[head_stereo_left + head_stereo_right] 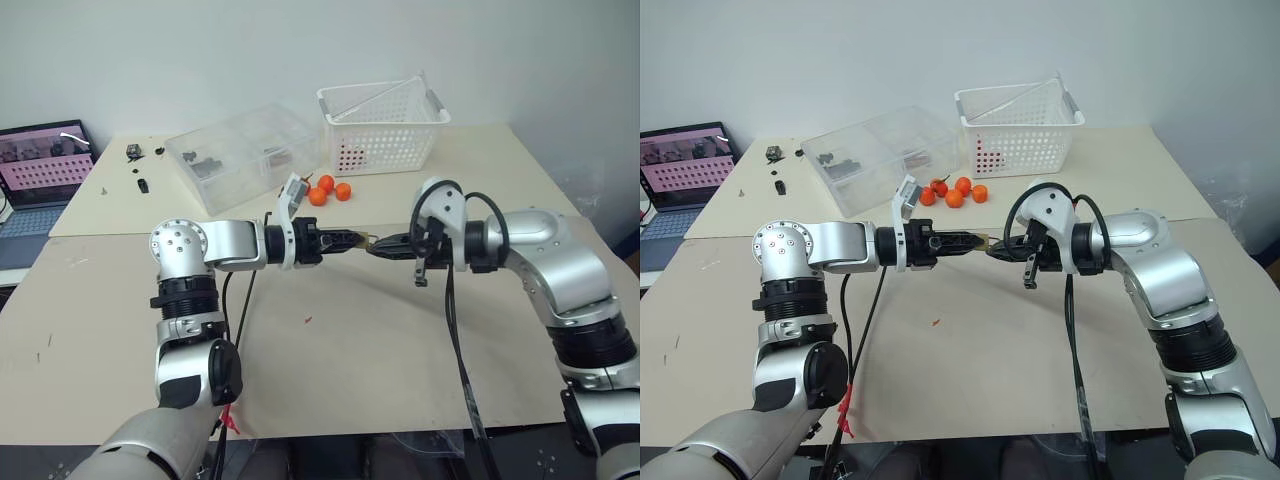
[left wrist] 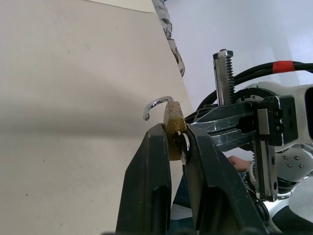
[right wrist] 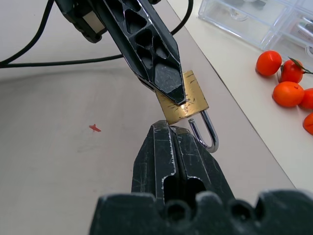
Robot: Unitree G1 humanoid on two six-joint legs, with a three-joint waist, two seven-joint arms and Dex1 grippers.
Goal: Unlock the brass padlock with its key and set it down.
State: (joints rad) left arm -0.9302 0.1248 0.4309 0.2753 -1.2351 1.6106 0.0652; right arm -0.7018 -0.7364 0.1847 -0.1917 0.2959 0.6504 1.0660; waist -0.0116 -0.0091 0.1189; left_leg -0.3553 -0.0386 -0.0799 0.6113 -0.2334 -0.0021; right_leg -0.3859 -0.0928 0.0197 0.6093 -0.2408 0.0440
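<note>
The beige table (image 1: 400,380) spreads under both arms, and the clutter sits well back on it: a white basket (image 1: 385,130), a clear plastic box (image 1: 240,155), a few orange fruits (image 1: 330,190) and a laptop (image 1: 40,175) off to the left. That leaves the near part of the table bare, likely the place to set the lock down later.

Both arms meet in mid-air above this bare stretch, tips nearly touching. The left gripper (image 2: 177,147) reaches across level toward the right, its jaws clamped on the brass padlock (image 3: 183,100), holding the body steady so that the shackle side faces the other arm. The right gripper (image 3: 171,134) comes in from the opposite side with its jaws pressed together, tip just at the lock's lower edge; a key between them cannot be made out, though that is my guess for the tight pinch.

In the left wrist view, the silvery shackle (image 2: 157,104) curves out with one end free of the body, so the lock looks already sprung
</note>
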